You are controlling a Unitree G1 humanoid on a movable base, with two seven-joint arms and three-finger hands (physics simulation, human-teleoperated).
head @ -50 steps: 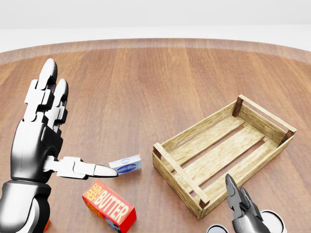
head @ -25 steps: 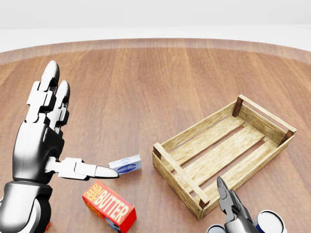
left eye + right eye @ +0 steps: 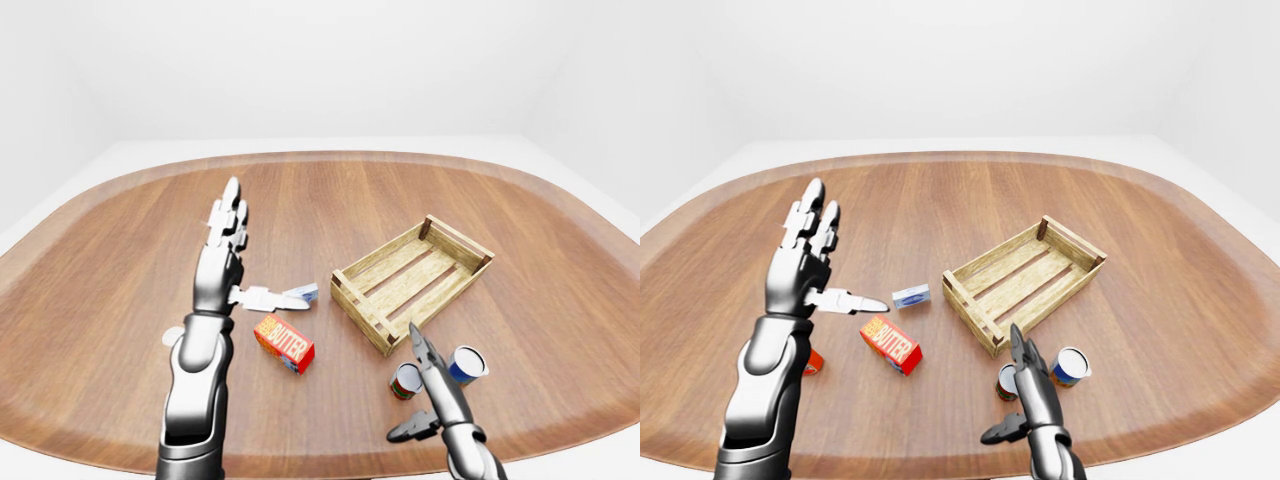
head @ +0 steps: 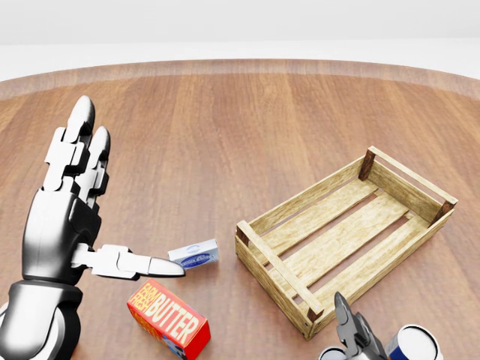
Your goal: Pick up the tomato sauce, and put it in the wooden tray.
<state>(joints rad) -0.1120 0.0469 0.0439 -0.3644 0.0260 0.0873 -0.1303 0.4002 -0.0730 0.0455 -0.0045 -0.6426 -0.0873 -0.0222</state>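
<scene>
Cans sit low in the eye views, half masked by the right hand point(image 3: 1025, 395), whose fingers are spread with nothing in them. The red-labelled one, probably the tomato sauce point(image 3: 405, 381), stands on the table point(image 3: 120, 260) just below the wooden tray's point(image 3: 412, 281) near corner, left of a blue can point(image 3: 466, 364). The head view crops both. The left hand point(image 4: 71, 217) is raised and splayed wide above a butter box point(image 4: 168, 318) and a small blue packet point(image 4: 193, 254). Bare wood surrounds the tray elsewhere.
</scene>
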